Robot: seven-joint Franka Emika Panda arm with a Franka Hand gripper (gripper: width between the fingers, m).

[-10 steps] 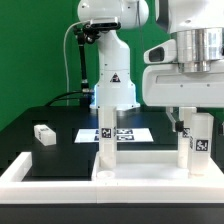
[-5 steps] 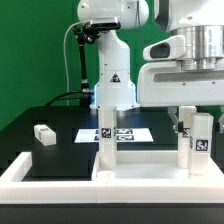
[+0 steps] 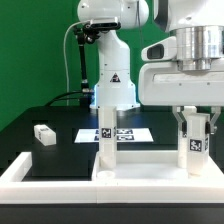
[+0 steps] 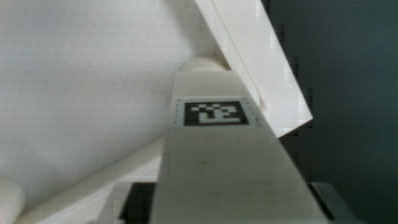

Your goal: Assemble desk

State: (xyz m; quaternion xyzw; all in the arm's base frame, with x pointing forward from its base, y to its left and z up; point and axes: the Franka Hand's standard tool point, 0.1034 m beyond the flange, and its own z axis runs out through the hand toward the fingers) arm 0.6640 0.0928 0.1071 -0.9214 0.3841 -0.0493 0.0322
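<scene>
We see the gripper [image 3: 195, 131] with its fingers [image 3: 182, 124] drawn narrow on either side of the upright desk leg [image 3: 196, 157]. Whether they press it, we cannot tell. The leg's black-and-white tag [image 4: 214, 111] sits just below the fingertips, and the tabletop panel [image 3: 150, 173] lies beneath.

Probably a robotics lab: robot arm [image 3: 113, 70] at black table [image 3: 25, 125], green backdrop [image 3: 30, 50], marker board [image 3: 127, 133].

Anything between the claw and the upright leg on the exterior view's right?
Nothing visible. The claw straddles that leg, one finger on each side, and the leg's tagged face fills the wrist view. Whether the fingers press on it cannot be told.
</scene>
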